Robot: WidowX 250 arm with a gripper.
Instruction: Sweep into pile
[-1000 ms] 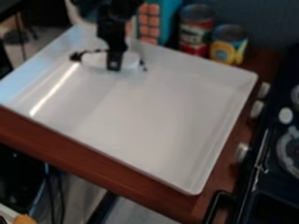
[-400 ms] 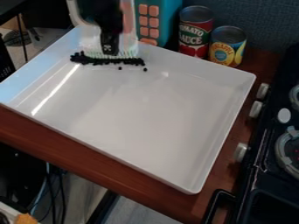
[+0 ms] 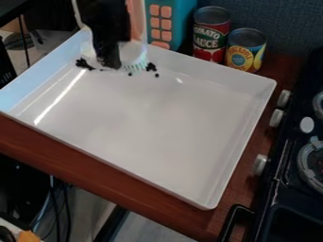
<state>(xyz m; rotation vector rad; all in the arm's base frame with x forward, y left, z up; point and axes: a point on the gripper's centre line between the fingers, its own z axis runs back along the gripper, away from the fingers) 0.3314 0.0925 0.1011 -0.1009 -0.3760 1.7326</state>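
Counter (image 3: 82, 165) holds two cans (image 3: 210, 38), one tray (image 3: 151, 123) — one brush (image 3: 135, 61) over it.

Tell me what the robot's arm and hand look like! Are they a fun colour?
They're black all over, as far as I can see. The arm is a chunky dark shape at the top, and the hand is narrower, like a dark stub at the bottom. I can't make out any cables, stickers or markings on them.
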